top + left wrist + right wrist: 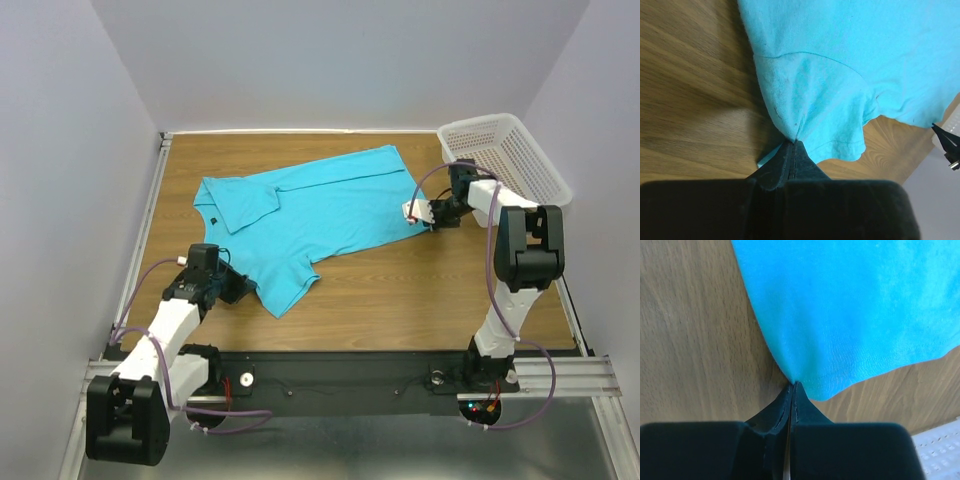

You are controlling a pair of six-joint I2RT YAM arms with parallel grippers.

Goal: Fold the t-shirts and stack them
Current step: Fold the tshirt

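While the t-shirt (320, 215) lies spread, the left gripper (794, 143) pinches its sleeve — the right gripper (792, 384) its hem.

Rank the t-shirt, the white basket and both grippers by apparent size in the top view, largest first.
1. t-shirt
2. white basket
3. left gripper and right gripper: they look about alike, each shut on the t-shirt's edge, so they are not ranked against each other.
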